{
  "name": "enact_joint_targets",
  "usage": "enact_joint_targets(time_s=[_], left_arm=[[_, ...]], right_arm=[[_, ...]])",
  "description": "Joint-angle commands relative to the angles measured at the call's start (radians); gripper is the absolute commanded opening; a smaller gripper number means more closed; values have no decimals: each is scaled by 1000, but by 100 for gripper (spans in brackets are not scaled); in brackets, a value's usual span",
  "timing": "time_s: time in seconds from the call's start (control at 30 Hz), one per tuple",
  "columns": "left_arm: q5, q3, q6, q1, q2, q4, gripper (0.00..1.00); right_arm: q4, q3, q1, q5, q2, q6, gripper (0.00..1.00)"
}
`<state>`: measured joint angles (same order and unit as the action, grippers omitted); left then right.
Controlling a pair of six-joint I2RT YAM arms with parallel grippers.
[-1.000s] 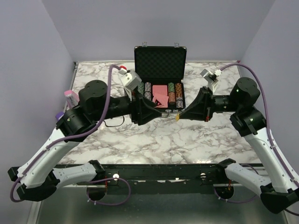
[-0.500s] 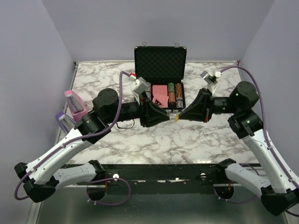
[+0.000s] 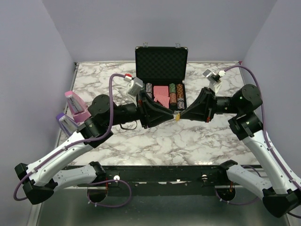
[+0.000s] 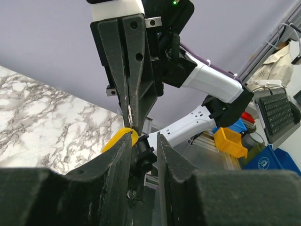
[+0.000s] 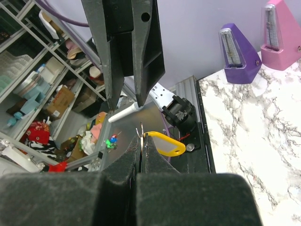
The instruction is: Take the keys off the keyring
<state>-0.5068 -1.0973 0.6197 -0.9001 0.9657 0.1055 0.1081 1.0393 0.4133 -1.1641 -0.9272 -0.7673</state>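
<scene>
step: getting a second hold on the bunch, which is up in the air over the desk (image 3: 197, 136), on the near side of the open black case (image 3: 161, 63).
right tool (image 5: 141, 146): pressed together, pinching what look like the thin silver keys (image 5: 140, 133); their edges poke out past its tips.
keyring (image 5: 165, 144): yellow tag hanging just beside the pinched metal, between the two tools, off the desk.
left tool (image 4: 142, 141): spread partway, with nothing in it as far as i can tell; its tips are right at the keyring, facing the right tool.
doing it well: set the left tips on the yellow tag only, not the metal. clamp firmly, then work the key round the loop instead of tugging straight.
risk: tiny parts; a slip drops the bunch.
</scene>
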Motion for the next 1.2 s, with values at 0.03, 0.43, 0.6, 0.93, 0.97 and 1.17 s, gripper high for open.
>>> enact_joint_targets(time_s=[0.03, 0.43, 0.6, 0.93, 0.97, 1.17], left_arm=[[34, -16, -14, -29, 31, 34, 34], [112, -49, -60, -66, 57, 2, 32], [136, -47, -63, -66, 48, 5, 30], [140, -52, -57, -69, 65, 25, 25], [140, -55, -57, -71, 67, 25, 25], [142, -68, -63, -74, 79, 10, 19]], right_arm=[[61, -13, 10, 15, 2, -35, 1], [71, -18, 16, 14, -1, -41, 1], [73, -16, 18, 12, 2, -41, 1], [85, -19, 22, 11, 1, -50, 1], [87, -19, 22, 11, 1, -50, 1], [88, -19, 25, 11, -1, -50, 1]])
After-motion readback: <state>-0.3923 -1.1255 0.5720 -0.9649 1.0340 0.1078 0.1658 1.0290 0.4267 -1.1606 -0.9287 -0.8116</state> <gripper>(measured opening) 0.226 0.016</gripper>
